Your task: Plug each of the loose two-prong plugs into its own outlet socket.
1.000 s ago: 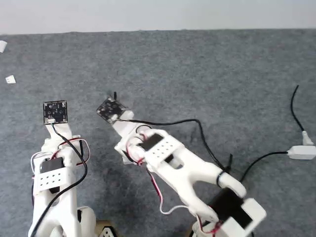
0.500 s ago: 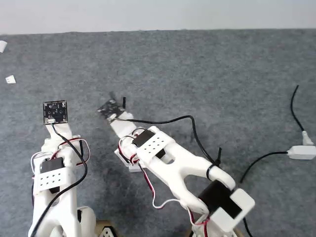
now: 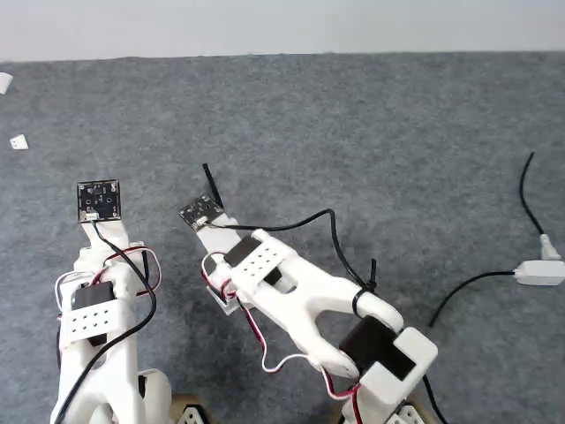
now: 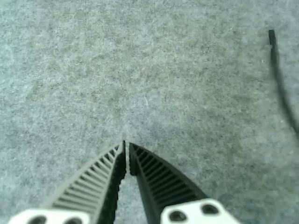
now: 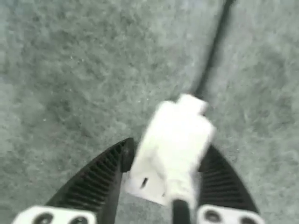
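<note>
My right gripper point(image 5: 168, 151) is closing on a white two-prong plug point(image 5: 175, 135), with a finger on each side of its body. A short black cable point(image 5: 212, 51) runs from the plug away from the fingers. In the high view this cable stub point(image 3: 210, 183) sticks out beyond the right arm's wrist camera point(image 3: 201, 213), left of the table's middle. My left gripper point(image 4: 126, 145) is shut with nothing in it, just above bare grey carpet. The same cable stub point(image 4: 275, 65) lies off to its side.
A white connector block point(image 3: 538, 272) with black cables point(image 3: 526, 190) lies at the far right edge of the carpet. Two small white scraps point(image 3: 18, 141) sit at the far left. The left arm point(image 3: 97, 300) stands near the front left.
The right arm has drawn back toward its base and lowered its opened gripper around the plug, and the cable stub has swung a little. The left arm has not moved.
</note>
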{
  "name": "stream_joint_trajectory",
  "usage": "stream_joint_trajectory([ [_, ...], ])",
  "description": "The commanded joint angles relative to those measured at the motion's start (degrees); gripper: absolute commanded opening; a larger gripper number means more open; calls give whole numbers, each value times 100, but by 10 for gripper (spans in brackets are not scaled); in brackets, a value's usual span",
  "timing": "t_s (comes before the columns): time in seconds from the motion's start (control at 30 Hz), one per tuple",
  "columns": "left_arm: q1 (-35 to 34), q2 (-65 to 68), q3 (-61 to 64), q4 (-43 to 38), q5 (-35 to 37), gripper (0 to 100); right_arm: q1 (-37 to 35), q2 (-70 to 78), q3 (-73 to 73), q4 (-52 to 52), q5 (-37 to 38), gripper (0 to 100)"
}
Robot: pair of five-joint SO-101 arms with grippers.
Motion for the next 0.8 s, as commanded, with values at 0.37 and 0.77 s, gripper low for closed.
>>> stream_joint_trajectory([
  [0.37, 308, 18, -31, -958, 62, 15, 1719, -2659, -659, 2273, 1380, 9],
  [0.77, 299, 9, 4, -1204, 18, 15, 6211, -4092, 62, 2519, 2321, 9],
])
